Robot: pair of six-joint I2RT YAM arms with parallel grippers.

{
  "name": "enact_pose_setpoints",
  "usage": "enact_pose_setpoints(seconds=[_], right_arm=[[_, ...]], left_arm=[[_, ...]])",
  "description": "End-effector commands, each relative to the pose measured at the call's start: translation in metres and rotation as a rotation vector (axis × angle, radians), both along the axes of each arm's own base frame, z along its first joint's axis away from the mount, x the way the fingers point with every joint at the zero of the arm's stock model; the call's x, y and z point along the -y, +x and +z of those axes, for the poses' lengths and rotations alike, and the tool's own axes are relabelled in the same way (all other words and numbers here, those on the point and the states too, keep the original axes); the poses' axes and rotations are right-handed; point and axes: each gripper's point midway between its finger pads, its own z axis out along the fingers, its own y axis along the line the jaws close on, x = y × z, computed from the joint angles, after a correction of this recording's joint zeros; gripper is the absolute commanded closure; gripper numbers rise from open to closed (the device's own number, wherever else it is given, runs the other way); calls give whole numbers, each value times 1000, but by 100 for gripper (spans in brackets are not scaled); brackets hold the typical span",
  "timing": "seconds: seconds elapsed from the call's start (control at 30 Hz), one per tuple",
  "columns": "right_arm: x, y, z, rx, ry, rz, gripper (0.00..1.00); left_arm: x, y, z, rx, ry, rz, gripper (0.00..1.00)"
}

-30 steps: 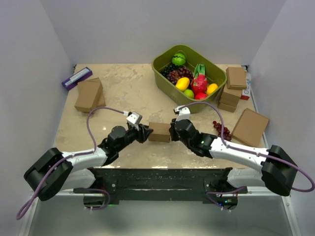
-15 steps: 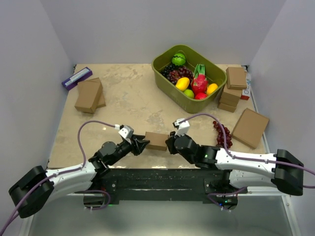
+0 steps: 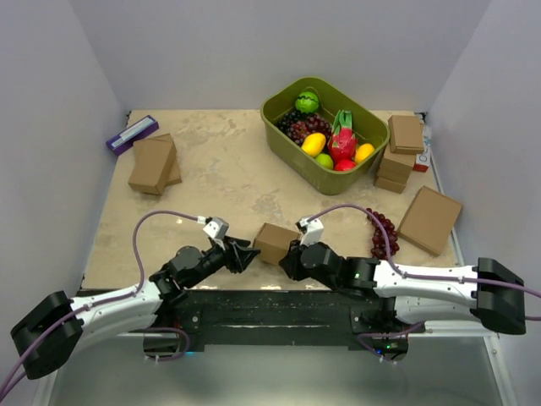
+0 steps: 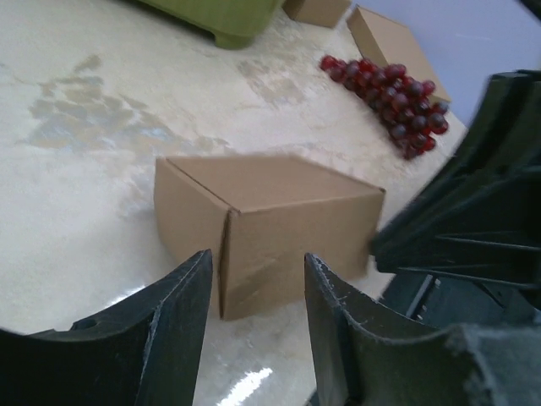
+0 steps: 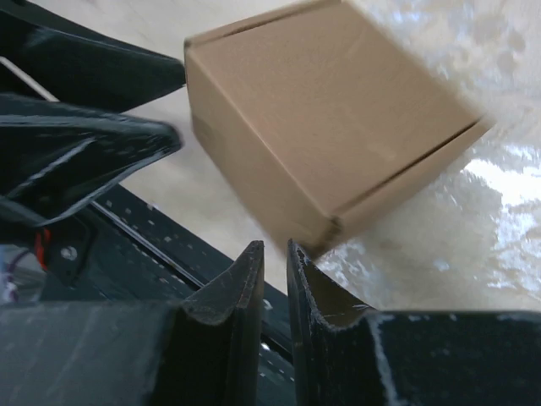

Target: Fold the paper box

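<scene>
The paper box (image 3: 275,242) is a small closed brown cardboard box that is in the air above the table near the front edge, turned at an angle. My left gripper (image 3: 246,253) is just left of it. In the left wrist view its open fingers (image 4: 182,317) frame the box (image 4: 270,224) from short of its near corner, and nothing is between them. My right gripper (image 3: 285,259) is at the box's near right side. In the right wrist view its jaws (image 5: 275,252) stand a narrow gap apart below a corner of the blurred box (image 5: 330,118), gripping nothing.
A green bin (image 3: 272,114) of fruit stands at the back. Loose grapes (image 3: 382,227) lie right of the box. Stacked brown boxes (image 3: 404,144) and a larger flat box (image 3: 429,218) are at the right. More boxes (image 3: 154,162) and a purple item (image 3: 132,134) are at the left.
Both arms have drawn back toward the near edge, bringing the box with them. Both grippers have opened and let go of the box, which now is turned in the air above the table.
</scene>
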Motion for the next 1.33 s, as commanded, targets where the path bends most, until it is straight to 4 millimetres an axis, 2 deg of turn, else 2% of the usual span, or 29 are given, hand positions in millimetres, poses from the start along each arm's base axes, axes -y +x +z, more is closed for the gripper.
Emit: enact_pose_setpoints(seconds=[0.0, 0.07, 0.17, 0.2, 0.23, 0.27, 0.3, 0.33, 0.37, 0.4, 0.43, 0.47, 0.5, 0.53, 0.57, 0.6, 0.63, 0.67, 0.7, 0.73, 0.77, 0.83, 0.9, 1.0, 1.3], right_arm=[[12, -16, -36, -93, -79, 15, 77], [11, -19, -31, -89, -69, 29, 73], [12, -19, -13, -69, -35, 32, 57], [12, -18, -8, -62, -23, 31, 44], [14, -19, -2, -60, -19, 29, 38], [17, -14, 7, -41, -5, 1, 30], [22, -9, 11, -27, -12, -22, 15], [26, -3, 17, -7, -23, -46, 9], [35, 12, 22, 10, -29, -85, 5], [41, 22, 23, 11, -31, -105, 1], [44, 32, 27, 15, -12, -112, 1], [58, 51, 29, 25, -14, -138, 1], [65, 61, 34, 46, -9, -158, 1], [70, 70, 43, 70, -8, -175, 1], [87, 86, 46, 88, -33, -213, 1], [95, 95, 48, 90, -43, -231, 1], [103, 104, 54, 113, -54, -232, 1], [121, 118, 56, 103, -44, -276, 1], [131, 125, 60, 110, -44, -297, 1], [140, 130, 68, 128, -54, -307, 1], [158, 138, 74, 141, -59, -358, 1], [170, 141, 95, 190, -58, -377, 1], [181, 144, 112, 229, -61, -411, 1], [186, 142, 124, 262, -57, -423, 1], [185, 140, 121, 256, -36, -425, 1]], left_arm=[[-9, -41, -56, -164, 43, -96, 46], [-10, -39, -52, -167, 46, -82, 42], [-12, -34, -41, -167, 28, -48, 33], [-15, -28, -37, -162, 21, -13, 30], [-21, -20, -33, -150, 23, 44, 21], [-22, -13, -23, -150, 38, 76, 17], [-27, -6, -18, -129, 62, 106, 13], [-31, 1, -18, -129, 94, 134, 8], [-31, 9, -6, -119, 102, 145, 6], [-44, 27, -2, -108, 118, 197, 5], [-41, 30, -6, -139, 128, 153, 4], [-42, 40, 7, -123, 102, 149, 4], [-60, 58, 10, -134, 89, 213, 4], [-60, 63, 9, -157, 78, 198, 4], [-62, 73, 23, -142, 51, 214, 4], [-74, 84, 27, -154, 35, 264, 3], [-77, 94, 42, -137, 23, 276, 2], [-82, 98, 45, -146, 27, 296, 1], [-92, 105, 52, -131, 32, 327, 0], [-95, 109, 76, -85, 17, 338, 0], [-100, 109, 79, -85, 30, 350, 0], [-106, 107, 107, -20, 20, 371, 0], [-112, 105, 118, 2, 23, 400, 0], [-118, 100, 138, 43, 39, 417, 0], [-138, 95, 142, 41, 128, 492, 0]])
